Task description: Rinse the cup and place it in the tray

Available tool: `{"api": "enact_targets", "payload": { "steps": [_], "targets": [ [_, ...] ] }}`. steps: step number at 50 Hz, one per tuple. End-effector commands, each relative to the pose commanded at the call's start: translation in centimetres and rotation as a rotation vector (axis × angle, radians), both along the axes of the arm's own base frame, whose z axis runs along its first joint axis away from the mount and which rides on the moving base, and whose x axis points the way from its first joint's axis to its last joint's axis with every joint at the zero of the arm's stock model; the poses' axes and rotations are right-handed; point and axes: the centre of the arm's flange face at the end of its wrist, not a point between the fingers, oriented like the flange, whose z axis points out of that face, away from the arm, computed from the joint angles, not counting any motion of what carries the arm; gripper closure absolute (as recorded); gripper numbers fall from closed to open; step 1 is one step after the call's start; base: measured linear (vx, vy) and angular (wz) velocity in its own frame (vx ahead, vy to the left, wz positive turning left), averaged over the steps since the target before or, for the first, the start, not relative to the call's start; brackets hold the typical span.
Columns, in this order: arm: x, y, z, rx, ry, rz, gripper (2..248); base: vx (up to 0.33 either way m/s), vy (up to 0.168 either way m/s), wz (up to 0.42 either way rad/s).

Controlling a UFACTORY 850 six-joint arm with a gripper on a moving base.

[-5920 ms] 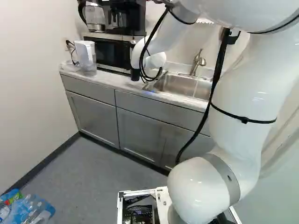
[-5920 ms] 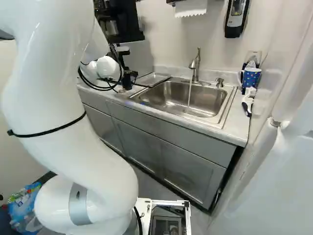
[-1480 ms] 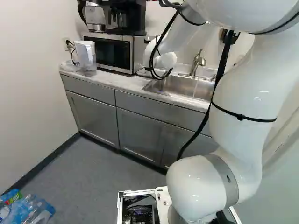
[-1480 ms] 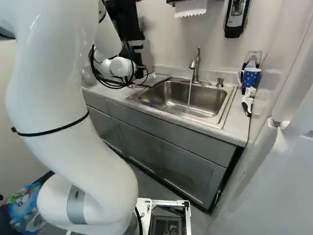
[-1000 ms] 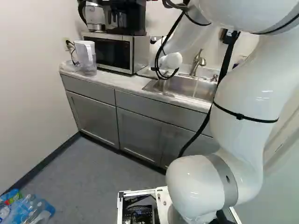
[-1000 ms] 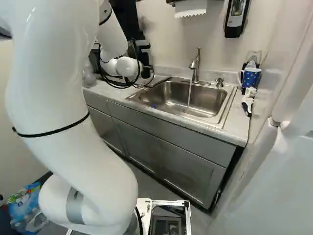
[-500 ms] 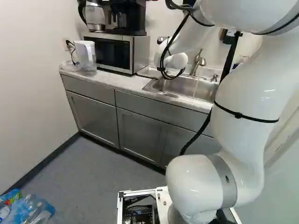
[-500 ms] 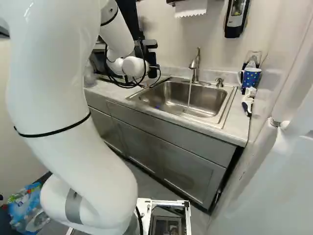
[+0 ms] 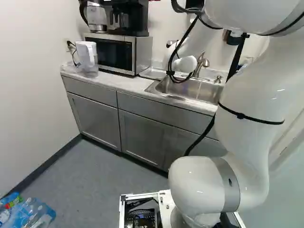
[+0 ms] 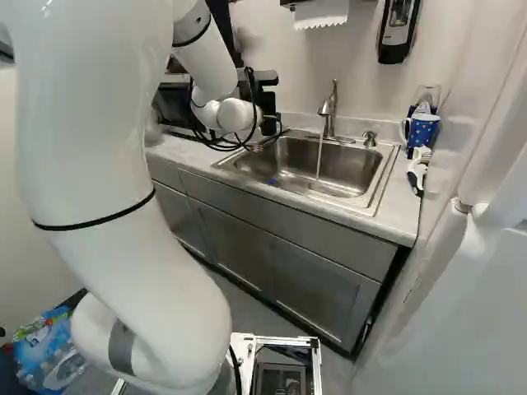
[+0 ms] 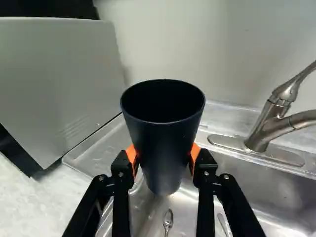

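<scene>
Arm (image 9: 247,95) swung toward faucet (image 10: 331,109); base (image 9: 165,204) static.

Left base: microwave (image 9: 110,53) left of wrist (image 9: 186,64).
Right base: water (image 10: 319,160) runs right of gripper (image 10: 268,103).
Wrist view: upright cup (image 11: 163,153) gripped between orange pads (image 11: 131,154); tray (image 11: 94,150) at left, spoons (image 11: 168,218) below.

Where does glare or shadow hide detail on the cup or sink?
Wrist view: the cup is too dark inside to make out its bottom, and pale glare streaks the metal around the spoon; right base view: soft reflections brighten the sink; left base view: small highlights dot the white arm.
</scene>
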Motion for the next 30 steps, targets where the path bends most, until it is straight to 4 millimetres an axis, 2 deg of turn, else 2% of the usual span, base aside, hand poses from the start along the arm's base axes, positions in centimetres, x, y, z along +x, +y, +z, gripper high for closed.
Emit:
{"api": "enact_targets", "payload": {
  "steps": [30],
  "targets": [
    [-4.2, -3.2, -3.2, 0.011, 0.069, -0.073, 129, 0.000, 0.000, 0.000]
  ]
}}
